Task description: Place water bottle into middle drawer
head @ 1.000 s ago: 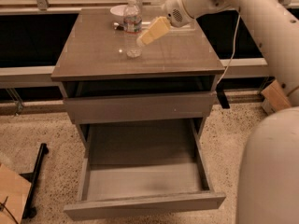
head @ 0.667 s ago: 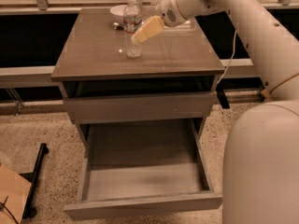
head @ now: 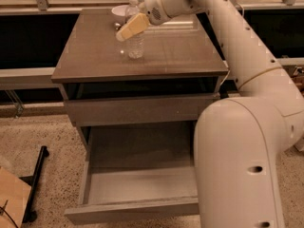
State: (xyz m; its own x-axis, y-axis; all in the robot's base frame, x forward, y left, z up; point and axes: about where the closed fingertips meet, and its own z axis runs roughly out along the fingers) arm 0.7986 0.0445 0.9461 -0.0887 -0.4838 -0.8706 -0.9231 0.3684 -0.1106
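Observation:
The water bottle [head: 136, 45] stands upright on the cabinet top, towards its back, clear with a white cap. My gripper [head: 126, 31] reaches in from the right at the height of the bottle's upper half and overlaps it in the view. The bottle's base rests on the top. The middle drawer [head: 142, 186] is pulled out wide below, its pale inner floor bare and its front [head: 133, 211] nearest the camera. The upper drawer [head: 137, 109] is shut.
A white bowl [head: 119, 11] sits just behind and left of the bottle. My arm's large white body [head: 237, 160] covers the drawer's right side. A black stand [head: 35, 184] and a cardboard piece [head: 12, 198] lie on the floor at left.
My gripper has moved left across the cabinet top, from right of the bottle to over its upper half. The bottle has stayed upright in place.

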